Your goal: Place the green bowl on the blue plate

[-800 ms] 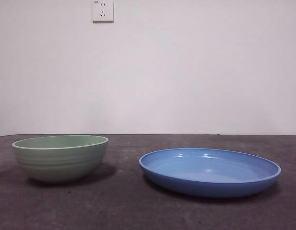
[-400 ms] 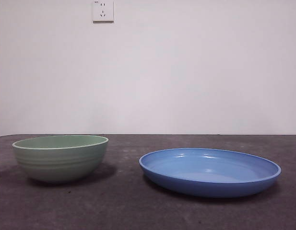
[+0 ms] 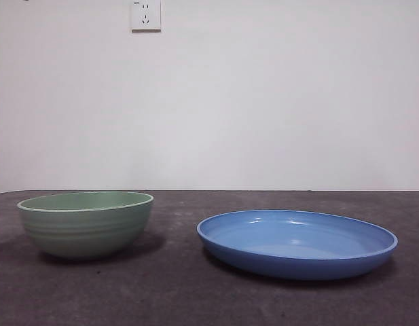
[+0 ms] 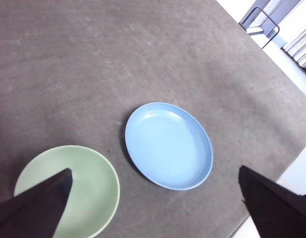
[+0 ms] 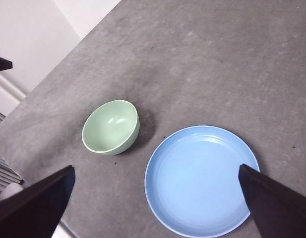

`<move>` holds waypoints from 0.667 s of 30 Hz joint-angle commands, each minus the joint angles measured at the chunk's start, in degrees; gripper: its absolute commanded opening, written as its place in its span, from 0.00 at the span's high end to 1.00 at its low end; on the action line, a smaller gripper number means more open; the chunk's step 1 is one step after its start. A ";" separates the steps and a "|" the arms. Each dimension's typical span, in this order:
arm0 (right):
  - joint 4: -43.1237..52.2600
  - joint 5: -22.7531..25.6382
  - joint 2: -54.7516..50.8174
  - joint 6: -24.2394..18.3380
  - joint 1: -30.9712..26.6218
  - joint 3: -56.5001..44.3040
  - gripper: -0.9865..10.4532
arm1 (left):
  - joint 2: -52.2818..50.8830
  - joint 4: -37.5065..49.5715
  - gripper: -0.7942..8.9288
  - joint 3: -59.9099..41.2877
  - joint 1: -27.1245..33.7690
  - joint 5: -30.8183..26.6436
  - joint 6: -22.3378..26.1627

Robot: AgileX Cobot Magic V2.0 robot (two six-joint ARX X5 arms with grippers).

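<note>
Both arms hang high above the worktop [image 3: 195, 299], out of the front view. The left pincer [image 4: 155, 198] points down with its two black jaws spread wide, holding nothing. The right pincer [image 5: 155, 198] likewise looks down from a height, jaws wide apart and empty.
</note>
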 commanded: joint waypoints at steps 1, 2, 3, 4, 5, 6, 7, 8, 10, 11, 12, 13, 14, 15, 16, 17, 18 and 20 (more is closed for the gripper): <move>0.42 -0.11 0.24 -0.07 0.20 1.03 0.38 | 0.39 0.55 0.27 1.44 -0.22 0.48 0.44; 0.39 -0.11 0.24 -0.04 0.20 1.03 0.37 | 0.39 0.57 0.27 1.44 -0.22 0.48 0.46; 0.37 -0.13 0.24 0.00 0.20 1.03 0.36 | 0.39 0.59 0.27 1.44 -0.22 0.46 0.46; 0.37 -0.13 0.24 0.04 0.20 1.03 0.36 | 0.39 0.59 0.27 1.44 -0.22 0.46 0.48; 0.37 -0.13 0.24 0.04 0.20 1.03 0.36 | 0.39 0.61 0.27 1.44 -0.20 0.44 0.52; 0.39 -0.13 0.24 0.04 0.20 1.03 0.36 | 0.39 0.59 0.27 1.44 -0.20 0.44 0.66; 0.39 -0.13 0.24 0.04 0.20 1.03 0.36 | 0.46 0.59 0.27 1.44 -0.20 0.39 0.70; 0.39 -0.15 0.24 0.02 0.20 1.03 0.36 | 0.61 0.57 0.27 1.44 -0.20 -0.07 0.68; 0.42 -0.15 0.22 0.02 0.20 1.03 0.36 | 1.16 0.26 0.27 1.44 -0.20 -2.54 0.63; 0.46 -0.15 0.22 0.02 0.20 1.03 0.36 | 1.66 0.00 0.27 1.44 -0.20 -4.20 0.63; 0.48 -0.15 0.22 0.02 0.20 1.03 0.36 | 2.27 -0.28 0.27 1.44 -0.20 -5.88 0.63; 0.46 -0.15 0.22 0.02 0.20 1.03 0.36 | 3.13 -0.79 0.27 1.44 -0.17 -7.82 0.57; 0.46 -0.15 0.22 0.02 0.20 1.03 0.36 | 4.09 -1.33 0.27 1.44 -0.13 -9.40 0.57; 0.46 -0.15 0.22 0.02 0.20 1.03 0.36 | 5.07 -1.86 0.27 1.44 -0.04 -10.67 0.44; 0.46 -0.15 0.22 0.02 0.20 1.03 0.36 | 6.29 -2.60 0.28 1.44 0.13 -11.91 0.44; 0.44 -0.15 0.22 0.04 0.20 1.03 0.36 | 7.69 -3.26 0.27 1.44 0.33 -12.76 0.44; 0.44 -0.15 0.22 0.04 0.20 1.03 0.36 | 8.98 -3.80 0.27 1.44 0.52 -13.18 0.44; 0.44 -0.15 0.22 0.02 0.20 1.03 0.36 | 12.22 -4.70 0.28 1.44 1.05 -13.27 0.37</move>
